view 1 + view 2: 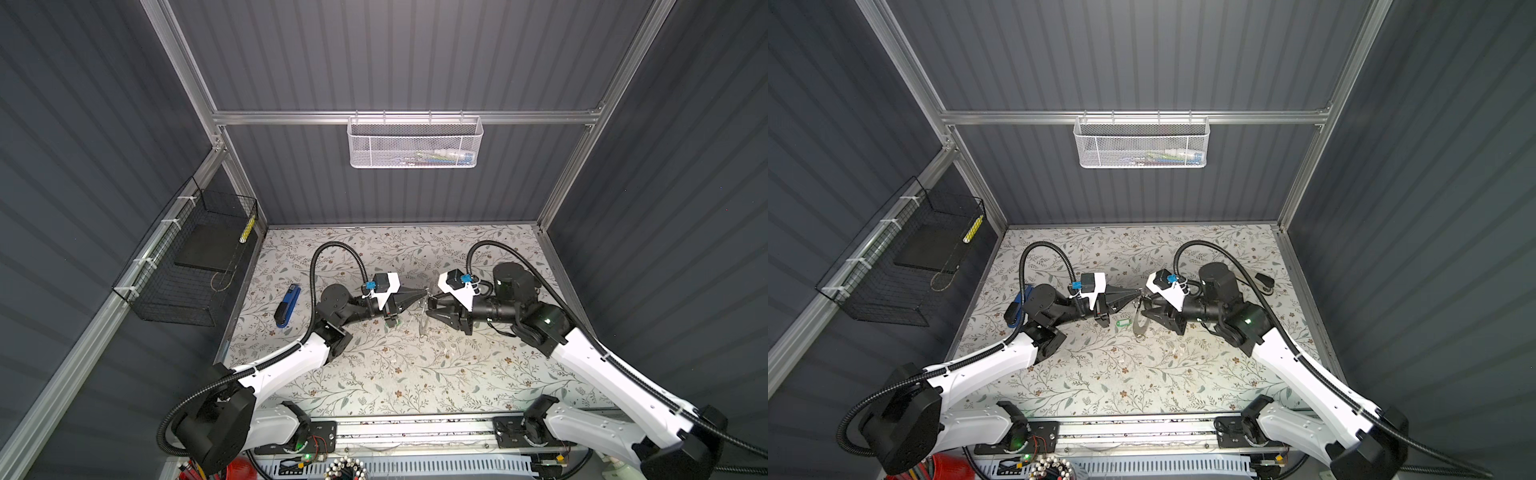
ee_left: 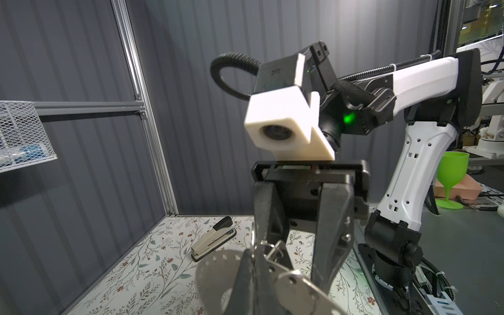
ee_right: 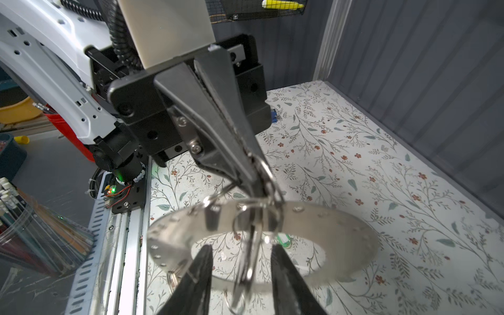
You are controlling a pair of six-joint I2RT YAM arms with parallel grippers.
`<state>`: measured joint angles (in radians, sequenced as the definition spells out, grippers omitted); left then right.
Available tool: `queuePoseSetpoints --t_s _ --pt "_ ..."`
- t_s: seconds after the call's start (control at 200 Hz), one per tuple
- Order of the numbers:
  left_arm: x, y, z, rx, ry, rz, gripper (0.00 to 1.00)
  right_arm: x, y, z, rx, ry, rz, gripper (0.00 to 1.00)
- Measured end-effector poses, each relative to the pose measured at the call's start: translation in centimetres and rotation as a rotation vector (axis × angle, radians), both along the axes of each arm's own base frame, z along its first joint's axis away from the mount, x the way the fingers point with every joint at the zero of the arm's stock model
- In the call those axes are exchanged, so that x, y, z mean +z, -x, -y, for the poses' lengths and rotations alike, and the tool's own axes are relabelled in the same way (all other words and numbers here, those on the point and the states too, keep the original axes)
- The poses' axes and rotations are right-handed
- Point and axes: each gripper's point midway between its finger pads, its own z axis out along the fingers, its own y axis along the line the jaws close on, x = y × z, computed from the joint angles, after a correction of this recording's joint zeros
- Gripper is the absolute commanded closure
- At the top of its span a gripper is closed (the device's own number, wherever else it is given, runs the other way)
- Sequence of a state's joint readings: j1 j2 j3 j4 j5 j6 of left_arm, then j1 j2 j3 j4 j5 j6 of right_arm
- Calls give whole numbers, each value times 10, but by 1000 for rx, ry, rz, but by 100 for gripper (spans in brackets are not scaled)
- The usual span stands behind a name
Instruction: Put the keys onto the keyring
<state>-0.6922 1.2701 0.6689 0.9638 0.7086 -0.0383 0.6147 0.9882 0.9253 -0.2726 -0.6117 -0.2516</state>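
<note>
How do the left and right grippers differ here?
The left gripper is shut, pinching the keyring by its rim; the right gripper is open, gripping nothing. The left's tips meet in a point; the right's fingers spread in a V, the key hanging between them. Shared: both are raised off the table, tips facing at its middle.

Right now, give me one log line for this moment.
left tool: shut on keyring | right tool: open, astride silver key | green tag: on table
</note>
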Motion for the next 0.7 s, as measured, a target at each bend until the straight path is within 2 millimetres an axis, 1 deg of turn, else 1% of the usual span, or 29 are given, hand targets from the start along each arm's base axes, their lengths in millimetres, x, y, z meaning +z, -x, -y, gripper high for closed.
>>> queuePoseSetpoints --t_s 0.13,0.205,0.28,0.42,0.575,0.695 --pt "0 2 0 -11 -2 2 100 14 14 21 -45 -11 67 49" --pt "-1 4 1 -25 -5 5 100 23 18 29 -65 -24 97 49" --pt "-2 6 1 -36 -8 6 100 28 22 33 -70 -33 112 52" --pt "-8 8 3 -61 -23 -2 100 29 21 32 -67 -34 111 60" --pt "-12 12 6 -101 -36 -19 100 25 10 23 -53 -18 94 72" --pt "-11 15 6 -125 -40 -20 100 24 5 19 -48 -20 93 74"
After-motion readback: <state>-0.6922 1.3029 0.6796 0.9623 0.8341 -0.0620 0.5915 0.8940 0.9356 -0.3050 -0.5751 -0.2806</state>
